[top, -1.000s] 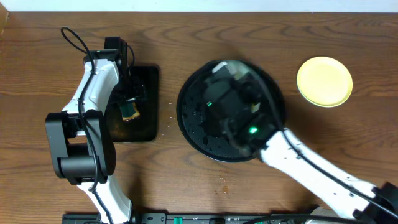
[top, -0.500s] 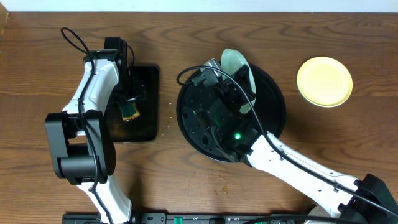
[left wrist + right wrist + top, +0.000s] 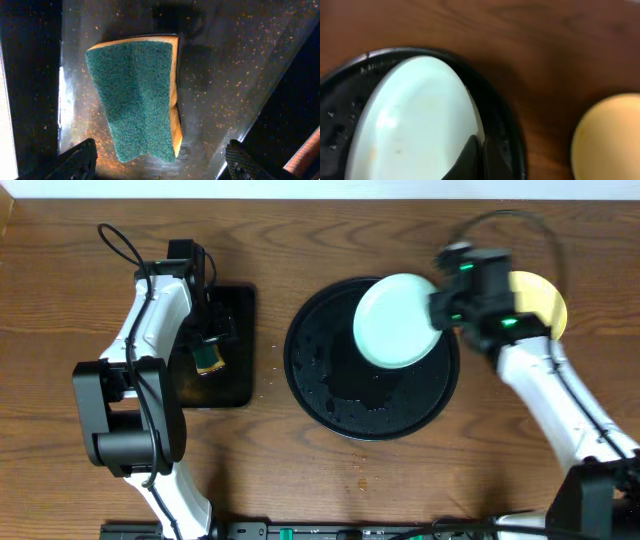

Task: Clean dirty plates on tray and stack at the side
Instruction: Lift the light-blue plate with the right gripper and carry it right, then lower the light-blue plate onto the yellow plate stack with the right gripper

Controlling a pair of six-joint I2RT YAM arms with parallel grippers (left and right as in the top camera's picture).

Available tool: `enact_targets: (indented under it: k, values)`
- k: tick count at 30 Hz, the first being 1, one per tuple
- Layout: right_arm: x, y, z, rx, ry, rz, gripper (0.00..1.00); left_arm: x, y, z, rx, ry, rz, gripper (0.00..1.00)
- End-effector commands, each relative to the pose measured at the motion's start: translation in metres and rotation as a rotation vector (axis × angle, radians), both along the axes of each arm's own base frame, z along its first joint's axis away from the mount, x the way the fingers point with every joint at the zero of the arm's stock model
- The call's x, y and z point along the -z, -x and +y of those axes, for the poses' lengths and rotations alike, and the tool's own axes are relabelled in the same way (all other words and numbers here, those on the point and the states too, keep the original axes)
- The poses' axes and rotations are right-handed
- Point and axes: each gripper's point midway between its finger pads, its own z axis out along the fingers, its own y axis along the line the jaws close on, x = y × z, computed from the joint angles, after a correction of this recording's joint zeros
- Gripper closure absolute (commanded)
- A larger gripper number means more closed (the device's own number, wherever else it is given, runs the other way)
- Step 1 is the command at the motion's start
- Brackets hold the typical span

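Note:
My right gripper (image 3: 438, 312) is shut on the right rim of a pale blue-white plate (image 3: 395, 320) and holds it above the right part of the round black tray (image 3: 320, 385). In the right wrist view the plate (image 3: 415, 120) fills the left, pinched between my fingers (image 3: 479, 152), with the tray rim (image 3: 512, 135) beneath. A pale yellow plate (image 3: 545, 305) lies on the table to the right, partly hidden by my right arm; it also shows in the right wrist view (image 3: 610, 140). My left gripper (image 3: 160, 162) is open above a sponge.
A green and yellow sponge (image 3: 137, 97) lies on the small rectangular black tray (image 3: 232, 385) at the left, under my left gripper (image 3: 210, 345). Small crumbs dot the wooden table (image 3: 360, 475) in front of the round tray. The round tray looks wet.
My right arm has swung from over the tray's middle to the right side, carrying the blue-white plate, which has turned from edge-up to nearly flat. The left arm has not moved.

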Motion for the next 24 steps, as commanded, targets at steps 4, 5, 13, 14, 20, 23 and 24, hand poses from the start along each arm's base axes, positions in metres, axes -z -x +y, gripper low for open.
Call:
enact_targets:
  k: [4,5,13,14,20,23,24]
  values:
    - [-0.010,-0.003,-0.106,0.203,-0.213,0.012,0.99,0.000,0.001,0.003,0.002,-0.012,0.003,0.18]
    - [-0.009,-0.003,-0.125,0.246,-0.195,0.006,0.99,0.000,0.001,0.003,0.002,-0.012,0.003,0.18]
    - [0.013,0.000,-0.230,0.493,-0.149,-0.017,0.99,0.000,0.001,0.003,0.002,-0.012,0.003,0.18]
    - [0.017,0.000,-0.230,0.488,-0.144,-0.008,0.96,0.000,0.001,0.003,0.002,-0.012,0.003,0.18]
    - [0.051,0.007,-0.201,0.410,-0.176,0.122,0.50,0.000,0.001,0.003,0.002,-0.012,0.003,0.18]
    - [0.061,0.007,-0.187,0.349,-0.151,0.149,0.50,0.000,0.001,0.003,0.002,-0.012,0.003,0.18]
    - [0.065,0.006,-0.182,0.329,-0.144,0.158,0.50,0.000,0.001,0.003,0.002,-0.012,0.003,0.18]
